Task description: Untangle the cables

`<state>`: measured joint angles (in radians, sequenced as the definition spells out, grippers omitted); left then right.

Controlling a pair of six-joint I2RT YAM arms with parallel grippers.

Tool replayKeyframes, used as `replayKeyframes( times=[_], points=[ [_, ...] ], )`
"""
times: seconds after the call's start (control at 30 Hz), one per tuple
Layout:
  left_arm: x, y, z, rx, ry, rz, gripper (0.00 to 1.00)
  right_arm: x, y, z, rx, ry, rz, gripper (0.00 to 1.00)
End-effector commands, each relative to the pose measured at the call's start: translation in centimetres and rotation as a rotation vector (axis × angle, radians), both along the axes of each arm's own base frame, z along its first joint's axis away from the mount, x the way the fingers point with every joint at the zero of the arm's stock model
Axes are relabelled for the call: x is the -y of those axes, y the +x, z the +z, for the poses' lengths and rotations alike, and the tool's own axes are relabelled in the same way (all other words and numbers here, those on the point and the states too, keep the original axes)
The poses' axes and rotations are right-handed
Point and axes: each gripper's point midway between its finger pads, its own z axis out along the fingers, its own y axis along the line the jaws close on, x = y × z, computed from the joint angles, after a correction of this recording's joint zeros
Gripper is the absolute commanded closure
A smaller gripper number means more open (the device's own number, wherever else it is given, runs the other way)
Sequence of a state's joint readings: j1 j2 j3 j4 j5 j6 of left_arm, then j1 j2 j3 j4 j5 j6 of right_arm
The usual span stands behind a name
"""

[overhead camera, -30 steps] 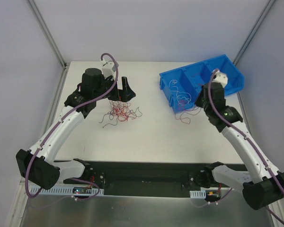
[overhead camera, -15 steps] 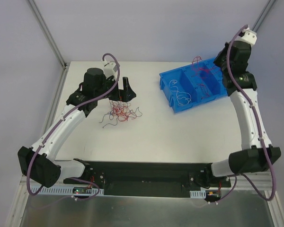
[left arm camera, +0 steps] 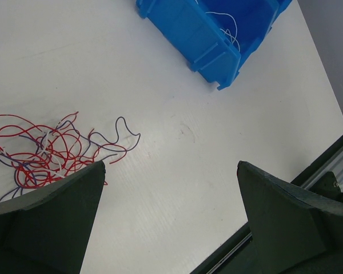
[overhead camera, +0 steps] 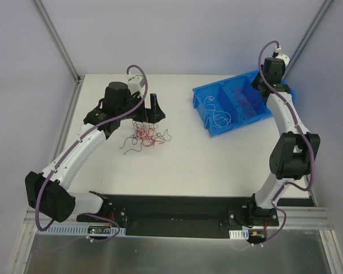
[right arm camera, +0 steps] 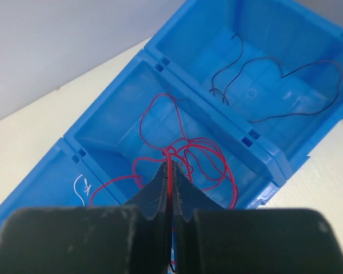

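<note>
A loose tangle of thin cables [overhead camera: 144,136], mostly red with some dark and white strands, lies on the white table; the left wrist view has it at the left [left arm camera: 40,151]. My left gripper [overhead camera: 146,116] hangs just behind and above it, open, nothing between its fingers [left arm camera: 170,165]. My right gripper [right arm camera: 170,166] is shut on a red cable [right arm camera: 194,157], whose loops dangle into the middle compartment of the blue bin [right arm camera: 217,123]. From above, that gripper [overhead camera: 255,87] is over the bin's far side.
The blue bin [overhead camera: 206,108] sits at the back right of the table. Its compartments hold a white cable [overhead camera: 218,116], red cables [overhead camera: 244,100] and a black cable [right arm camera: 274,85]. A black rail lies along the table's front edge.
My right arm swung back over the bin, carrying the red cable above the middle compartment. The left arm barely moved.
</note>
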<state>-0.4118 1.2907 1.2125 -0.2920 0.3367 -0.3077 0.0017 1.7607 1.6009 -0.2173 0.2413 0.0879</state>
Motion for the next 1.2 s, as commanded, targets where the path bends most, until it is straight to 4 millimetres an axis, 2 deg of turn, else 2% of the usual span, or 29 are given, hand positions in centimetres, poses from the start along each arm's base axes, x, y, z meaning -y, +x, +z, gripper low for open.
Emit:
replayKeyframes(
  times=[0.0,0.1,0.13,0.2,0.23,0.27,0.37,0.47,0.57,0.6,0.67,0.73,0.8,0.9,0.93,1.03,1.17],
  points=[
    [0.3,0.0,0.8,0.023,-0.020,-0.009,0.01,-1.6,2.2,-2.1,0.011,0.029,0.083,1.00],
    [0.2,0.0,0.8,0.024,-0.020,-0.005,0.01,-2.3,3.2,-3.3,-0.021,0.014,0.151,0.99],
    [0.2,0.0,0.9,0.028,-0.020,-0.003,0.01,-2.3,3.3,-3.6,-0.046,0.007,0.156,0.92],
    [0.0,0.1,0.9,0.033,-0.015,0.011,0.01,-1.8,2.8,-3.6,-0.109,-0.026,0.125,0.72],
    [-0.2,0.0,1.1,0.036,-0.014,0.017,0.01,-1.2,2.3,-3.4,-0.149,-0.079,0.113,0.59],
    [-0.2,0.1,1.0,0.037,-0.014,0.024,0.01,-1.1,1.9,-3.2,-0.171,-0.101,0.106,0.50],
    [-0.5,0.0,1.3,0.046,-0.015,0.039,0.01,-0.9,0.2,-2.0,-0.201,-0.130,0.083,0.33],
    [-0.8,-0.1,1.7,0.053,-0.020,0.061,0.01,-1.2,-2.5,-1.2,-0.241,-0.152,0.088,0.26],
    [-2.1,0.4,1.8,0.059,-0.009,0.149,0.01,-3.0,-5.4,-0.4,-0.245,-0.151,0.123,0.23],
    [-2.8,0.7,1.6,0.054,0.001,0.202,0.01,-4.7,-6.6,0.5,-0.210,-0.131,0.171,0.23],
    [-4.7,1.5,1.0,0.043,0.030,0.324,0.01,-9.3,-8.3,0.5,-0.155,-0.069,0.303,0.22],
    [-6.4,2.0,0.1,0.016,0.044,0.437,0.01,-15.1,-10.0,0.4,-0.078,0.025,0.449,0.23],
    [-7.5,2.3,-0.7,-0.022,0.026,0.513,0.01,-22.4,-12.3,0.1,-0.010,0.137,0.656,0.23],
    [-8.6,2.8,-2.7,-0.123,-0.035,0.579,0.01,-31.2,-15.4,-1.6,0.008,0.226,0.891,0.24],
    [-8.8,3.1,-3.4,-0.160,-0.055,0.586,0.01,-33.3,-15.8,-2.4,0.000,0.234,0.942,0.25],
    [-7.7,3.8,-5.1,-0.284,-0.125,0.500,0.01,-36.9,-16.1,-5.0,-0.078,0.231,0.986,0.28],
    [-7.5,4.4,-8.0,-0.430,-0.186,0.497,0.01,-39.2,-16.6,-9.1,-0.158,0.269,1.025,0.44]
  ],
)
